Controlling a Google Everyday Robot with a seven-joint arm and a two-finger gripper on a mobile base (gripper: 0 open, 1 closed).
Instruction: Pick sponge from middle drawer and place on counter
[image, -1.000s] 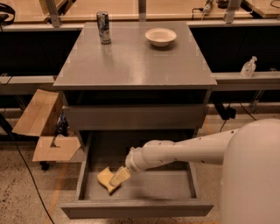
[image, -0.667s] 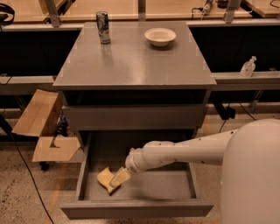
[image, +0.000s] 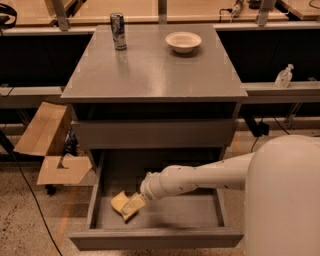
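Nearest, the middle drawer (image: 157, 239) stands pulled out below the counter's front edge. Toward its front-left corner lies the sponge (image: 119, 201). The gripper (image: 135, 205) sits against the sponge's right side, touching or overlapping it, and I cannot tell whether it is clamped or parted. The arm reaches in from the right, so the sponge lies just left of the gripper, its longer axis seemingly running front to back. Farther off, the counter (image: 155, 75) carries a can (image: 118, 31) near its back-left corner and a white bowl (image: 183, 41) toward the back-right.
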